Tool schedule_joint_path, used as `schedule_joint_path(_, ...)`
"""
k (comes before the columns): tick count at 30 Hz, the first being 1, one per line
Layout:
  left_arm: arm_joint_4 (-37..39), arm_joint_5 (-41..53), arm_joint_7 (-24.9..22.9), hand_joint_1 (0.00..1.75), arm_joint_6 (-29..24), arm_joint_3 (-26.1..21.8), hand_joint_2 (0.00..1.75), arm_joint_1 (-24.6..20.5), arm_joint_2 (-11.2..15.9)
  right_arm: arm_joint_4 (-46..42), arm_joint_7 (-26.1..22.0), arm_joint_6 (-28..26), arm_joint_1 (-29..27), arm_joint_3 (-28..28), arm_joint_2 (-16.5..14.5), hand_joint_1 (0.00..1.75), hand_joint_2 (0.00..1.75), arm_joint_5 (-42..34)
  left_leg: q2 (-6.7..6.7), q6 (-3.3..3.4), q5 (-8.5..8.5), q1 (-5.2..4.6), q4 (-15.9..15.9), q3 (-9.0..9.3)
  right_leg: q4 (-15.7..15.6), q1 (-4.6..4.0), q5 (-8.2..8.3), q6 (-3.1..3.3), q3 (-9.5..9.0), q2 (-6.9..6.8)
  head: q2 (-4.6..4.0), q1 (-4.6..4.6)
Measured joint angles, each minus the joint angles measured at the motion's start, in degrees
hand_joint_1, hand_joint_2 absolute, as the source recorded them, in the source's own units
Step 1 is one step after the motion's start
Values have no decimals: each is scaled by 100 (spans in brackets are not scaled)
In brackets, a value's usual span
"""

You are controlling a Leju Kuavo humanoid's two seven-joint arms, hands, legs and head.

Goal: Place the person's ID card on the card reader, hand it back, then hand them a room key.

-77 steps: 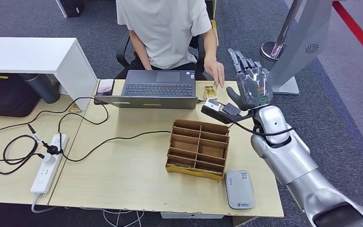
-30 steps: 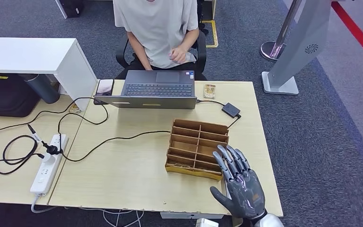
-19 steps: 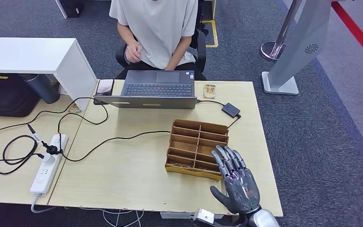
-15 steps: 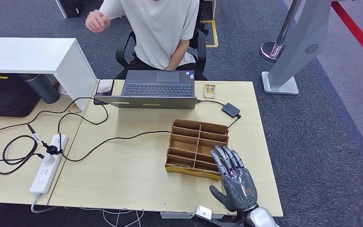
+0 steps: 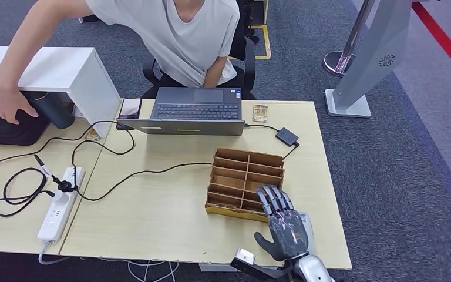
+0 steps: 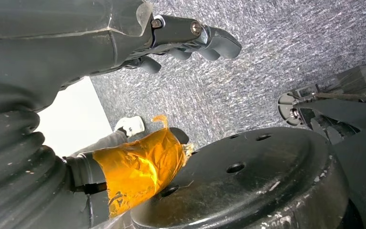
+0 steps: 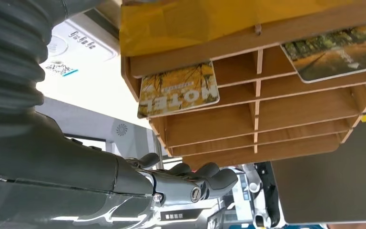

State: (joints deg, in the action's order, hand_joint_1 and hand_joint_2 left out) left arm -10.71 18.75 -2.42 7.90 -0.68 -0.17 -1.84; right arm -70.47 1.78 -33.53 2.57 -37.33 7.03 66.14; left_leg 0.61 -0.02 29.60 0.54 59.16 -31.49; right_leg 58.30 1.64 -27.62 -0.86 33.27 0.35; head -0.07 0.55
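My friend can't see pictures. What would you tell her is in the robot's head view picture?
The robot's right hand, fingers spread and empty, hovers at the near right corner of a wooden card rack on a light desk. Behind it sits a laptop, and a person in a pale T-shirt reaches far toward a dark bag.

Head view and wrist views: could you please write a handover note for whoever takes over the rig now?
Right robot hand: empty, fingers spread, over the card reader, fingertips at the wooden organiser front edge.
Left robot hand: hangs above the floor, nothing seen in it.
Hotel key cards lie in organiser slots; a small card lies beside the laptop.
Key already picked and handed over.
To do: nothing more for the person, who leans away.
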Motion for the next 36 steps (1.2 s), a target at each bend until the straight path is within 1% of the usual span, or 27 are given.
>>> schedule_joint_path(11,0,19,-8,0,1,0,175,0,2,138,-17,-4,56,0,-73,0,175,-55,0,0,0,0,0,0,0,0,0,0,0,0,0,-1)
schedule_joint_path(22,0,44,-25,0,10,0,175,0,7,72,7,11,210,1,-74,0,175,-127,0,0,0,0,0,1,0,0,0,0,0,0,0,0)
schedule_joint_path(36,0,62,-25,0,15,-7,175,0,13,-1,68,58,227,2,-74,0,175,-139,0,0,0,0,0,2,0,0,0,0,0,1,0,0)
